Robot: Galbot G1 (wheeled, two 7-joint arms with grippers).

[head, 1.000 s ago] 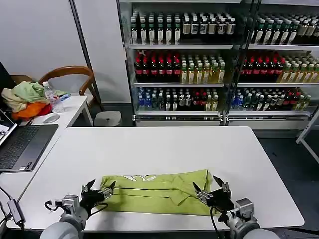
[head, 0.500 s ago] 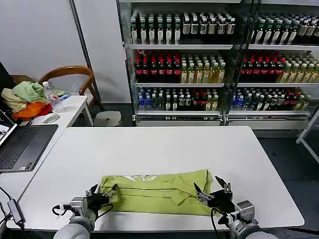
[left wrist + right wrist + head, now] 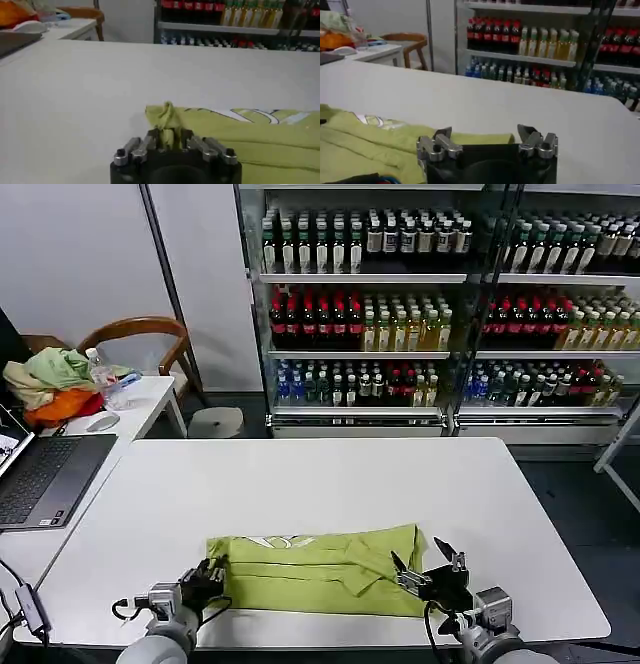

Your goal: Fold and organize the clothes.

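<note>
Closest to you, your left gripper (image 3: pixel 207 577) sits low at the near edge of the white counter (image 3: pixel 300 484), at the left end of the T-shirt (image 3: pixel 315 570). In the left wrist view its fingers (image 3: pixel 151 138) are pressed together on a bunched corner of the yellow-green cloth (image 3: pixel 165 117), which stands up in a small peak between them. Your right gripper (image 3: pixel 430 569) is at the near right end of the shirt, its fingers spread apart with nothing between them; in the right wrist view the two fingertips (image 3: pixel 441 135) stand wide, with the shirt's right edge (image 3: pixel 380 142) lying just beyond and to one side.

The T-shirt lies folded into a long band along the near part of the counter, parallel to the front edge, between your two grippers. White lettering (image 3: pixel 277 541) shows along its far edge, toward the left. The rest of the counter stretches away bare behind it.

To your left stands a second counter (image 3: pixel 150 396) carrying an open laptop (image 3: pixel 45 474), a mouse (image 3: pixel 101 421), a water bottle (image 3: pixel 104 378) and a heap of pale green, cream and orange garments (image 3: pixel 50 384). A wooden chair (image 3: pixel 145 334) stands behind it. Farthest off, glass-fronted coolers (image 3: pixel 440 304) hold rows of bottled drinks.
</note>
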